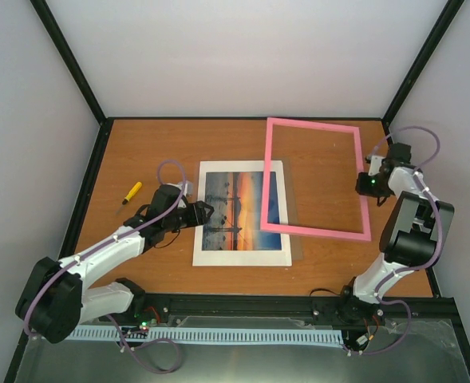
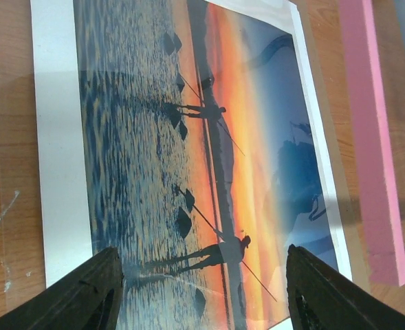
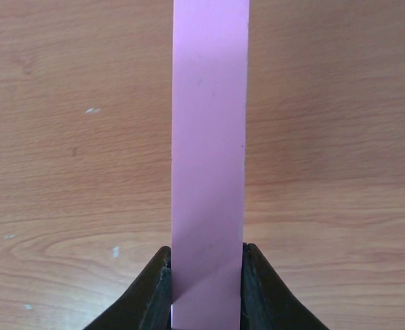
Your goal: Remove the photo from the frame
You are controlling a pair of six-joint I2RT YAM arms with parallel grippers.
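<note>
Pink frame, clamped in right tool, is partly over the photo. Left tool hangs open over photo; frame set-down likely remains.

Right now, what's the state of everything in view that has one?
frame: empty, partly over the photo, gripped on its right bar.
photo: out of the frame, lying flat on the table inside its white mat.
left end effector: open above the photo, holding nothing.
right end effector: shut on the frame.
screwdriver: lying on the table, untouched.
</note>
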